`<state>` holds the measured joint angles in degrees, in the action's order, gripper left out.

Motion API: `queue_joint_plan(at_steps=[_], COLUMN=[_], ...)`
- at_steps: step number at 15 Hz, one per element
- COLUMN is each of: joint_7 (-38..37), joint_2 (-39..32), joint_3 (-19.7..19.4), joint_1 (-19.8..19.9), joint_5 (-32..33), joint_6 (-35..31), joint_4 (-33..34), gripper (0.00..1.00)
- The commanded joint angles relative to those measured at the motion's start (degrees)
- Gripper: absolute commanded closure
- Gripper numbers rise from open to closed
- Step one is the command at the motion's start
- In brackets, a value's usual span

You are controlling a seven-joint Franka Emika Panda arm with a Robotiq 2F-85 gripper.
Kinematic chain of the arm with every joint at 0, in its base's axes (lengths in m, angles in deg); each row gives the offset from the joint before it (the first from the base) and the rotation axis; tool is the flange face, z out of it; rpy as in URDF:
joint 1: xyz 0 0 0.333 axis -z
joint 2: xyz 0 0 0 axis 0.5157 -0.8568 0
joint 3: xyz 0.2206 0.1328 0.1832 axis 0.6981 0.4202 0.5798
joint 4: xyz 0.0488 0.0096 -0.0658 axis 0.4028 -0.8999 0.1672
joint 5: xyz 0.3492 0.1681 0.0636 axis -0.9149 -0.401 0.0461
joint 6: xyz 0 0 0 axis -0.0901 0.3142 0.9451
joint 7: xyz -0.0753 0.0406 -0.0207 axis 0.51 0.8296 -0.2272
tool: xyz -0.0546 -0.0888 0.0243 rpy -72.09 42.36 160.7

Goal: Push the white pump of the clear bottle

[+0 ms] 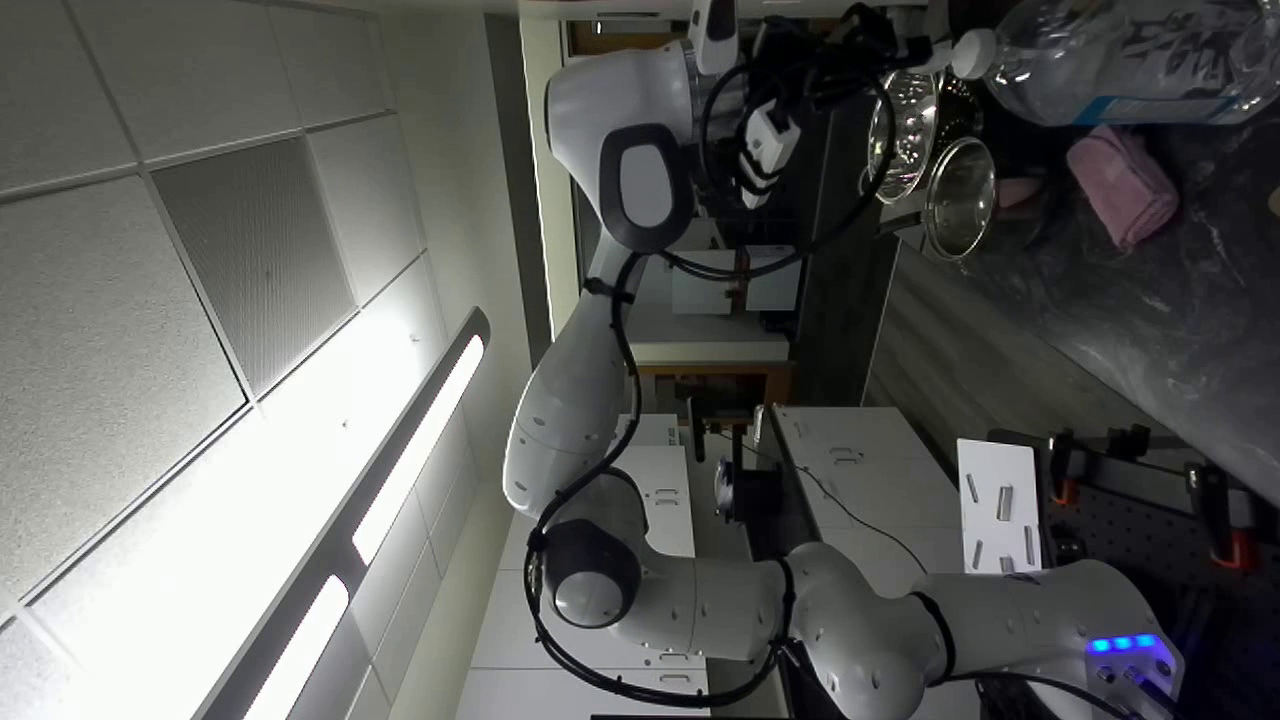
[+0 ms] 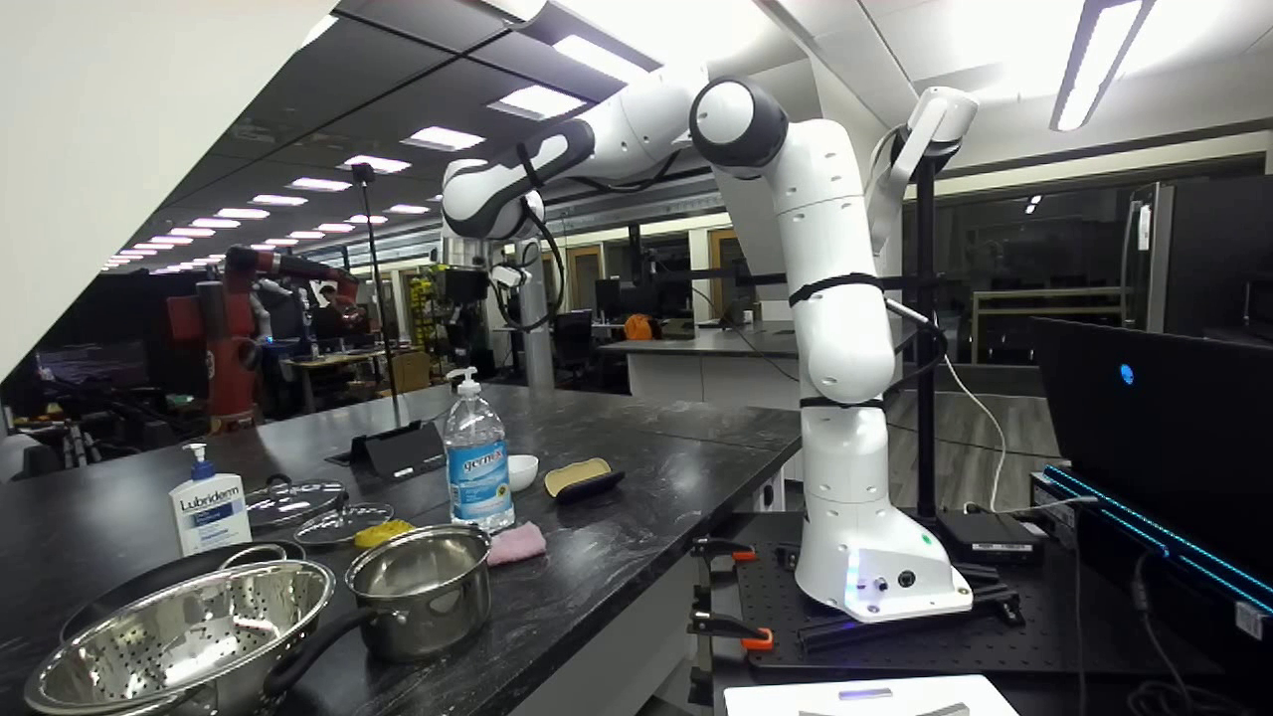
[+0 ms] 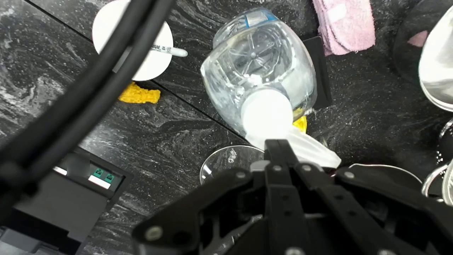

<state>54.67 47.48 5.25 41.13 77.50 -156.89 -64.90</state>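
In the wrist view, cables [image 3: 102,65] are partly hiding a white bowl [image 3: 152,65], the gripper [image 3: 277,143] partly obscuring the white pump [image 3: 267,113].

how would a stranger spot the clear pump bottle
In an exterior view, look to the dark countertop. On it, a pink cloth lies by a steel saucepan, and the clear bottle stands just behind that cloth, topped by a white pump. See-through walls and a blue label set it apart from the opaque white Lubriderm bottle.

Lit ceiling panels [image 2: 537,101] recede in rows. Below lie a dark, veined bench [image 2: 646,447], white cabinets [image 1: 865,490] and grey plank flooring [image 1: 940,340].
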Motion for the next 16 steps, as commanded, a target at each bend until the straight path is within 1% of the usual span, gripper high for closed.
queue_joint_plan(at_steps=[1,13,16], joint_7=[3.18,5.77,6.08], joint_2=[-0.02,2.5,3.14], joint_3=[-0.2,-0.41,-0.56], joint_1=[0.71,0.36,0.29], joint_5=[-2.04,-1.54,-1.42], joint_6=[-2.58,-8.03,-7.48], joint_4=[-5.39,-11.47,-12.29], gripper=[1.0,1.0,1.0])
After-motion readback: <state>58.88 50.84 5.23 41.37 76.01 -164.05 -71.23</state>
